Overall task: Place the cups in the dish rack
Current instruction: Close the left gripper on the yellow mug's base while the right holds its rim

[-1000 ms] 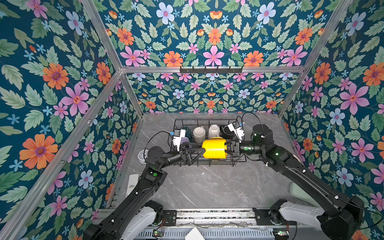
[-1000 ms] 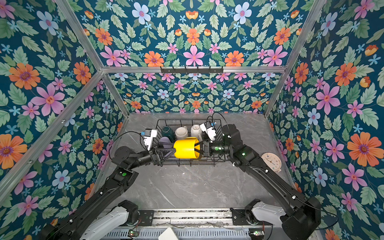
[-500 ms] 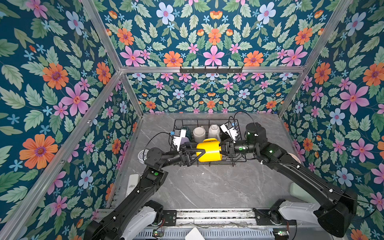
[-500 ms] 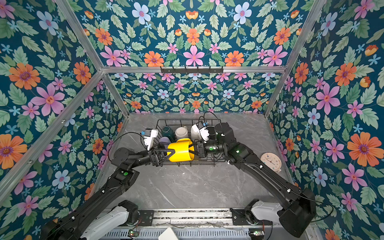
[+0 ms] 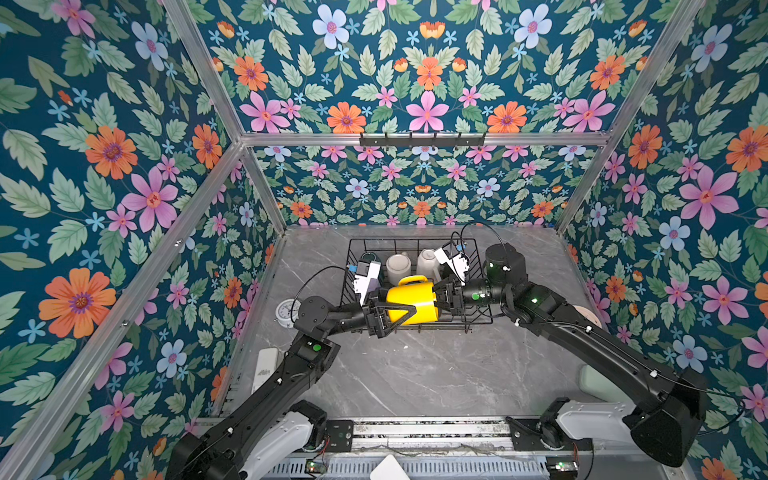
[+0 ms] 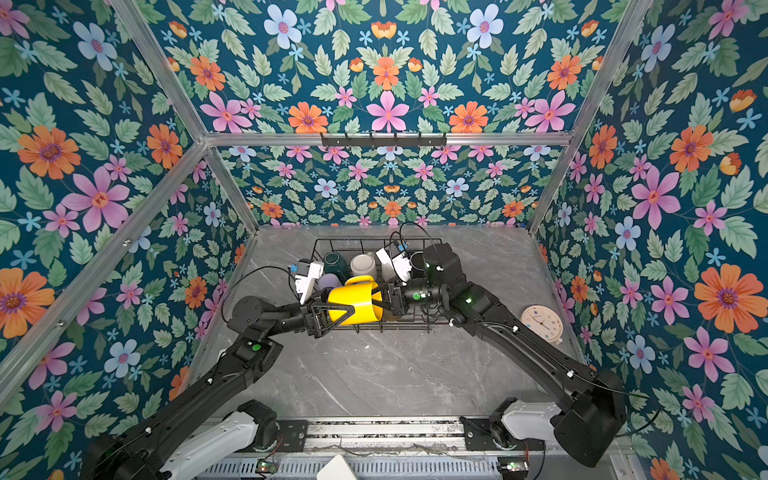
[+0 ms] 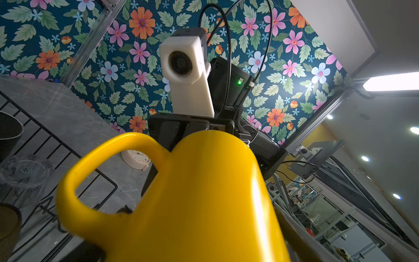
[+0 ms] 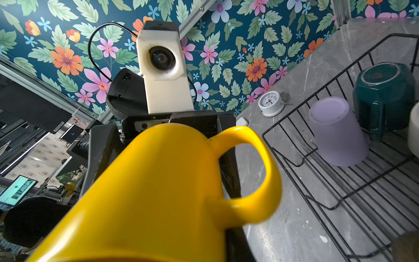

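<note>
Ringing grey marbled tabletop (image 5: pixel 415 374) and dish rack (image 5: pixel 415 240): floral walls (image 5: pixel 104 166).

The yellow mug (image 5: pixel 411 305) is hanging on its side above the front of the dish rack (image 5: pixel 415 240), with its handle facing the rack's interior. Inside the black wire rack, a lilac tumbler (image 8: pixel 337 133) and a teal mug (image 8: pixel 383 90) are standing upside down, with two whitish cups (image 5: pixel 398 268) sitting along the back.

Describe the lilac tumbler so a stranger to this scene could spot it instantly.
Find the black wire dish rack on the grey table. Inside, beside the upturned teal mug, stands the lilac tumbler, upside down. It is the only pale purple cup, and handleless.
</note>
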Action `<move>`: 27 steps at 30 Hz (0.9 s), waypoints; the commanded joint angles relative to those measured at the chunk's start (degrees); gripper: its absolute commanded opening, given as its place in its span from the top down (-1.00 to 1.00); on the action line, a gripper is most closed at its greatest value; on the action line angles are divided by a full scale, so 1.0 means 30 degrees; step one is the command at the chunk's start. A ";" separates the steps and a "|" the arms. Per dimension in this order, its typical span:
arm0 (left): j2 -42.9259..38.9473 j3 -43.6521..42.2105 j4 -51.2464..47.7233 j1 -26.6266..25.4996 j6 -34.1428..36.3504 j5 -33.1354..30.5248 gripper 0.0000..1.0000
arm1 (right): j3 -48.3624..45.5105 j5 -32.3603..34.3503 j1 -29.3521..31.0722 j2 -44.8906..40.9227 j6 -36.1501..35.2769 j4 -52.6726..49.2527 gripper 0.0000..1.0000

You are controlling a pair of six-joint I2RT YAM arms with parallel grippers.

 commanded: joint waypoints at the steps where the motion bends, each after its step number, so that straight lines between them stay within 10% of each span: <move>1: 0.0046 0.0040 0.0681 -0.0126 -0.0093 0.0300 -0.93 | 0.0244 -0.0702 0.0109 0.0108 -0.0344 0.1716 1.00; 20: 0.0617 0.0128 0.1672 -0.0562 -0.0388 0.0968 -0.47 | 0.0333 -0.0192 0.0240 0.1047 -0.0145 0.1854 1.00; 27: 0.0612 0.0412 0.1293 -0.0569 -0.0189 0.1120 0.16 | 0.0442 0.0973 0.0227 0.0961 -0.0032 0.1107 0.77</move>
